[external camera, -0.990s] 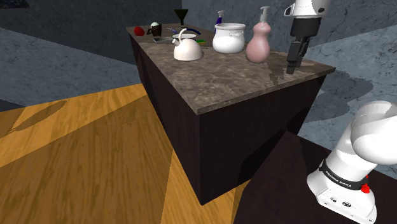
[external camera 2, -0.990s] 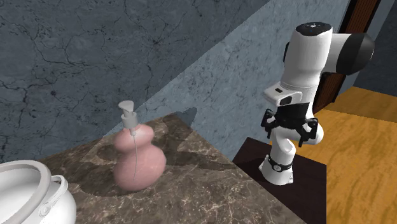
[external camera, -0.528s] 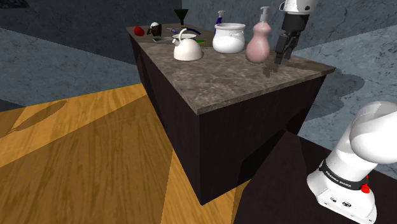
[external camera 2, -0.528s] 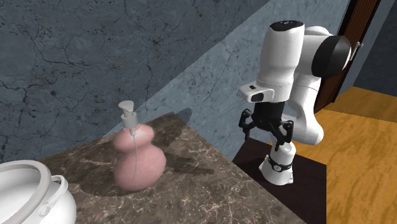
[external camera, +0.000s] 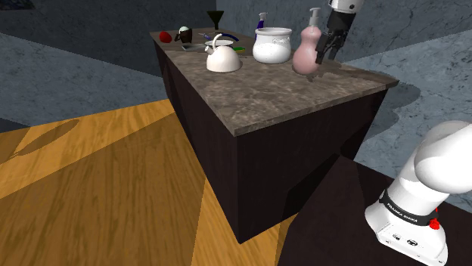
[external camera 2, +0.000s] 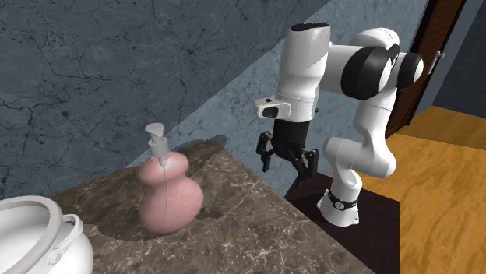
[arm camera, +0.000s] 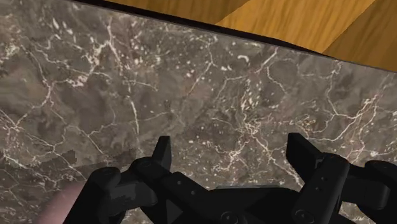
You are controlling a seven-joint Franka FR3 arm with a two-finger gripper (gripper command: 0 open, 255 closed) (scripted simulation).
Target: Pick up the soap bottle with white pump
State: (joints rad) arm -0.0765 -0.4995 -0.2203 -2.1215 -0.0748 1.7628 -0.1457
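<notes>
**A:** Where is the soap bottle?

**B:** The pink soap bottle [external camera: 305,54] stands upright with its white pump [external camera: 314,14] on top. The brown marble counter [external camera: 280,94] lies under it.

**A:** What is next to it?

**B:** A white pot [external camera: 272,45] sits just beside the bottle, on the shoulder view's left of it. A white kettle [external camera: 222,57] sits farther from the bottle in the same direction. Past that are a few small things I cannot make out.

**A:** And the gripper?

**B:** The black gripper [external camera 2: 285,166] hangs on the opposite side of the bottle from the pot, pointing down at the marble. It is near the bottle but not touching it. In the second exterior view there is bare stone between them.

**A:** How do its fingers stand?

**B:** Spread wide. In the wrist view the two fingers [arm camera: 163,153] have only marble between them, so the claw holds nothing. A pinkish blur at the gripper's side may be the bottle, but I cannot tell.

**A:** And farther out?

**B:** The white arm [external camera 2: 308,70] rises beyond the gripper, farther from the bottle. Its dark stand [external camera: 325,227] sits well apart from the bottle, low down by the wooden floor [external camera: 91,166].
</notes>
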